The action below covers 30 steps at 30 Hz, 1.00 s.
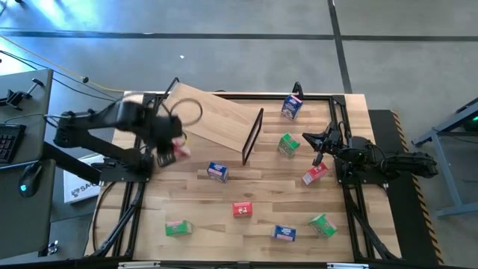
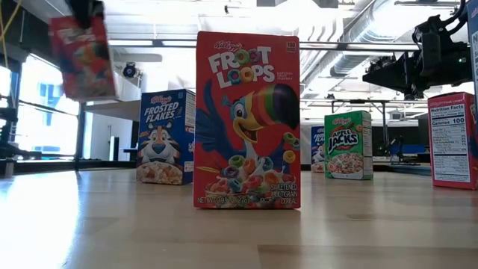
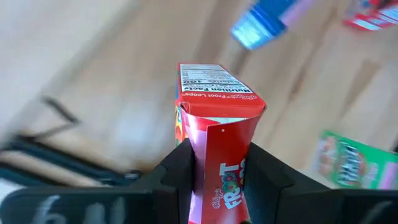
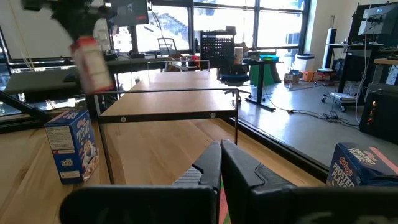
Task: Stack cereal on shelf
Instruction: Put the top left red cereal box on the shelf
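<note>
My left gripper (image 1: 170,148) is shut on a red cereal box (image 3: 214,124) held in the air at the table's left side, beside the left end of the level plywood shelf (image 1: 213,119). The shelf's black frame end (image 1: 252,136) faces the table's middle. The held box also shows in the low view (image 2: 82,56) and the right wrist view (image 4: 93,59). My right gripper (image 4: 221,163) is shut and empty, above the table's right side near a green box (image 1: 287,144) and a red box (image 1: 314,174). My left gripper pinches the red box between its two fingers (image 3: 180,174) on two opposite sides of its upper part (image 3: 217,165). The cardboard is dented in to a narrow waist there. The fingers come from above, and the box hangs below them, clear of the table, slightly tilted.
Other boxes stand about the slatted tabletop: blue (image 1: 291,107) at the far right, blue (image 1: 217,171) and red (image 1: 242,210) in the middle, green (image 1: 178,228), blue (image 1: 283,233) and green (image 1: 323,224) along the near edge. Black frame rails (image 1: 340,127) border the table.
</note>
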Motion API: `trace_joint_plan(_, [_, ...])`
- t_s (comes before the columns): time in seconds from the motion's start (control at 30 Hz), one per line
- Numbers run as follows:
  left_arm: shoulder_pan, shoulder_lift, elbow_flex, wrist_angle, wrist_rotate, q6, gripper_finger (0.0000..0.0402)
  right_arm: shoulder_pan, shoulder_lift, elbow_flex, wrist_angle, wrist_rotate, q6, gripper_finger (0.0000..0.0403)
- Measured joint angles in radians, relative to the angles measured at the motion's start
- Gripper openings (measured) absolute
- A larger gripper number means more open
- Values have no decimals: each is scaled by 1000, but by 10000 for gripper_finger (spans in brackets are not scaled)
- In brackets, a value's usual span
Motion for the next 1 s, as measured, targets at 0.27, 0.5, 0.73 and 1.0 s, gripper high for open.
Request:
trace_joint_plan(0.27, [270,172,320,1,-63,436,94,0,0,0,0,0,0,0])
trace_joint_plan(0.5, [428,414,597,3,-83,809,94,0,0,0,0,0,0,0])
trace_joint_plan(0.73, [479,559,715,22,-129,1055,94,0,0,0,0,0,0,0])
trace_joint_plan(1.0, [496,599,717,2,-136,1128,93,0,0,0,0,0,0,0])
